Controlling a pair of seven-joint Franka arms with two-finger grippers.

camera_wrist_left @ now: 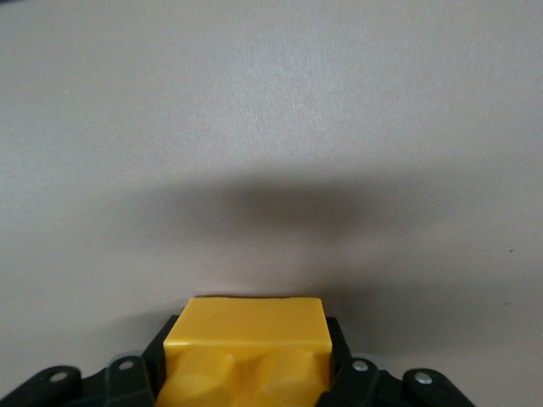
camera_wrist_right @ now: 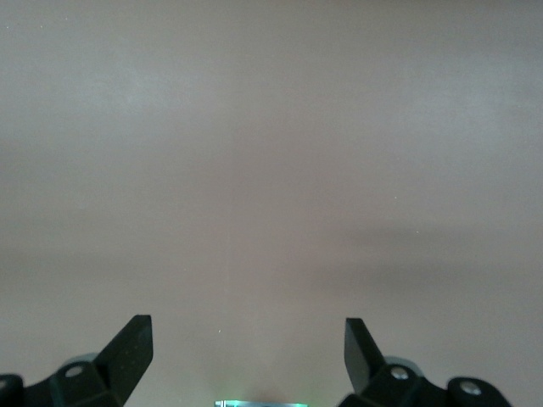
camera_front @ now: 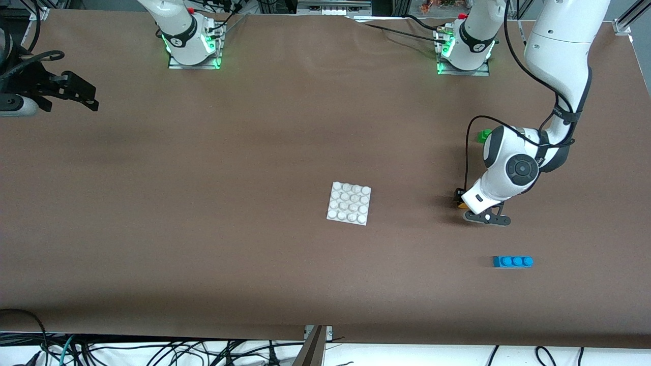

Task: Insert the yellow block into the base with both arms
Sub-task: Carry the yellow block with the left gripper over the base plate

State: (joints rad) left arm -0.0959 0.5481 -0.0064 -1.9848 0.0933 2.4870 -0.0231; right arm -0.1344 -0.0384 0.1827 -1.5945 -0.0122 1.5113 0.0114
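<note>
Clamping the yellow block (camera_wrist_left: 246,339) down at the table (camera_front: 254,152), the left gripper (camera_front: 462,202) sits toward the left arm's end, well apart from the base (camera_front: 349,203). The right gripper (camera_wrist_right: 246,348) waits with fingers spread wide over bare table.

Two-stud yellow block (camera_wrist_left: 246,335) sits clamped on table; white studded base (camera_front: 349,203) lies apart.
</note>
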